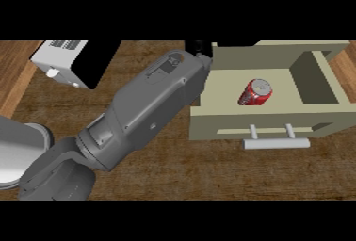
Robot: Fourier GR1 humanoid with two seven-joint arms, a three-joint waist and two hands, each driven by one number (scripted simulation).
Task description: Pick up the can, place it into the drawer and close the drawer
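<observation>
Red can (254,92) lying in the open drawer (264,123).
A grey forearm (149,106) reaches to the drawer's back corner; its hand (199,47) barely shows; I cannot tell its fingers.

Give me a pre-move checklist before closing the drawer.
1. Can inside the drawer: ok, it lies on the drawer floor.
2. Can released: ok, no hand touches it.
3. Drawer open, needs closing: ok, it is pulled out with the handle toward the robot.
4. Handle unobstructed: ok, nothing sits in front of it.
5. Hand at the drawer's back left corner: cannot tell, the forearm hides most of it, so finger state and which hand it is are unclear.
6. Other hand position: cannot tell, it does not show in the head view.
</observation>
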